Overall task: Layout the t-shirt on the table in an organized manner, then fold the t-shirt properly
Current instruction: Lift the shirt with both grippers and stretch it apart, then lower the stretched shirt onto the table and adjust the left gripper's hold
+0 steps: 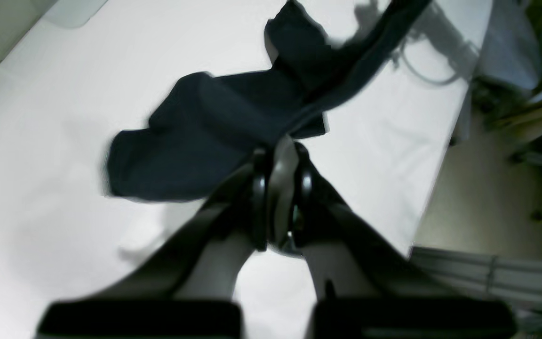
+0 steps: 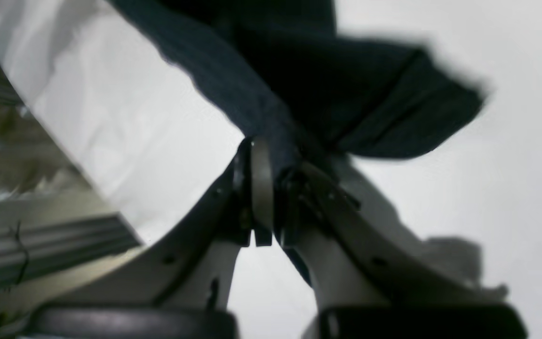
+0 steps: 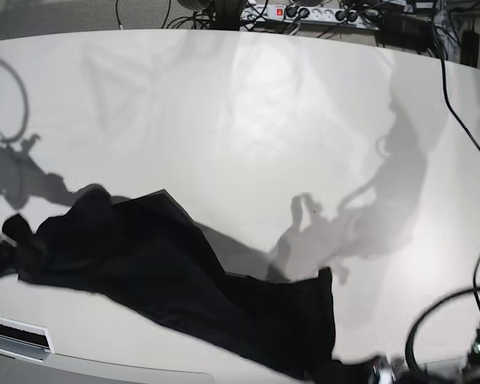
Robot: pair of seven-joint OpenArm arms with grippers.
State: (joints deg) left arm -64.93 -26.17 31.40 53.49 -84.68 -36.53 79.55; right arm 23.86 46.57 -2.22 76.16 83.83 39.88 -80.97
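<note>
base view shows the t-shirt [image 3: 184,296] stretched in a long dark band across the near part of the table [image 3: 248,120], from the left edge toward the lower right, with a power strip [image 3: 304,12] and cables beyond the far edge. left wrist view adds what that one lacks: the left gripper [image 1: 278,150] with its fingers pressed together on a bunched edge of the cloth, the rest sagging onto the table. right wrist view shows the right gripper [image 2: 271,160] likewise pinched tight on a fold, fabric spreading away above it.
</note>
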